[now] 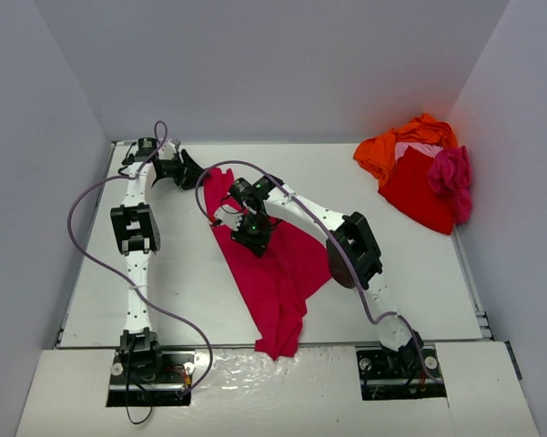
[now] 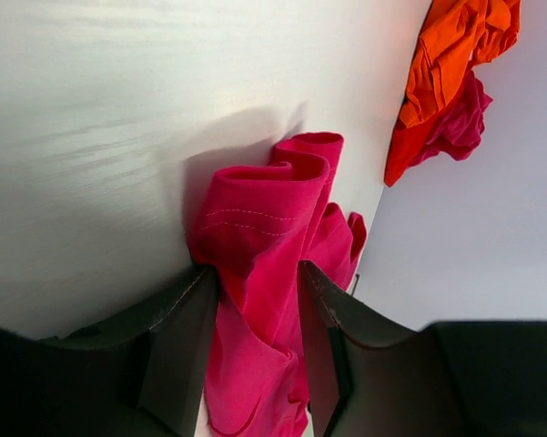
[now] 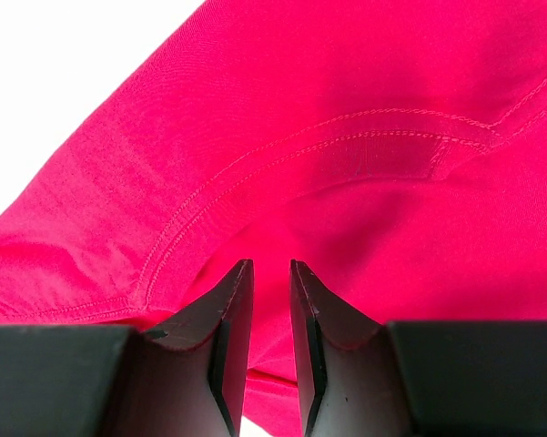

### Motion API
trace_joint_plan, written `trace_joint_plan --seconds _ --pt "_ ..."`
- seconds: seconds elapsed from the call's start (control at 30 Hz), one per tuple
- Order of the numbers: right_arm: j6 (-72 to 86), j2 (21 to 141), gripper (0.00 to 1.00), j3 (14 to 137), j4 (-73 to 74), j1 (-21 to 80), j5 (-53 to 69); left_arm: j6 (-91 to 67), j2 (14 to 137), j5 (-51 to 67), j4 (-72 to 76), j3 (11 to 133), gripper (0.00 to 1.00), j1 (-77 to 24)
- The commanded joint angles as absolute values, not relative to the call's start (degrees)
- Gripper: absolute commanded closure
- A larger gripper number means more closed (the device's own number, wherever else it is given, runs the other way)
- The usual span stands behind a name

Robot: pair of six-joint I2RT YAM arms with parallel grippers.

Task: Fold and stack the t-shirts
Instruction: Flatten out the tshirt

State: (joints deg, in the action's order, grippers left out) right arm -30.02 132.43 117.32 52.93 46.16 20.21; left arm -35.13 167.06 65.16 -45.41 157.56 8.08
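A crimson pink-red t-shirt lies crumpled across the middle of the table, its near end hanging over the front edge. My left gripper is at the shirt's far left end, open over a bunched fold of the shirt that fills the gap between its fingers. My right gripper points down onto the shirt's upper middle, its jaws closed to a narrow gap on a ridge of cloth just below the collar seam. More t-shirts sit heaped at the back right: orange, red and magenta.
White walls close in the table on the left, back and right. The heap lies against the right wall. Purple cables loop off both arms over the table's left half and over the shirt.
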Motion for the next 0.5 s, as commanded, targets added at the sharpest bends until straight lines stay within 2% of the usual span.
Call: trace_joint_plan --seconds 0.0,0.03,0.1,0.13,0.47 --pt "-29.9 132.2 0.79 120.7 55.5 46.3 21.6 -29.6 171.1 46.9 -45.6 157.0 0.64 9.9" --pt "-30.0 132.1 0.79 120.8 55.5 46.3 21.6 -29.4 171.2 46.4 -45.6 157.3 0.66 9.9" --pt "-29.9 132.2 0.79 120.8 55.5 46.4 21.5 -29.4 171.6 46.3 -45.4 157.5 0.82 9.7" --pt "-29.9 132.3 0.79 120.9 55.6 46.4 21.5 -29.5 171.8 46.2 -45.3 157.7 0.85 9.7" --pt "-30.0 133.1 0.79 121.9 56.2 46.8 21.9 -29.7 171.3 46.7 -44.1 158.4 0.77 8.8"
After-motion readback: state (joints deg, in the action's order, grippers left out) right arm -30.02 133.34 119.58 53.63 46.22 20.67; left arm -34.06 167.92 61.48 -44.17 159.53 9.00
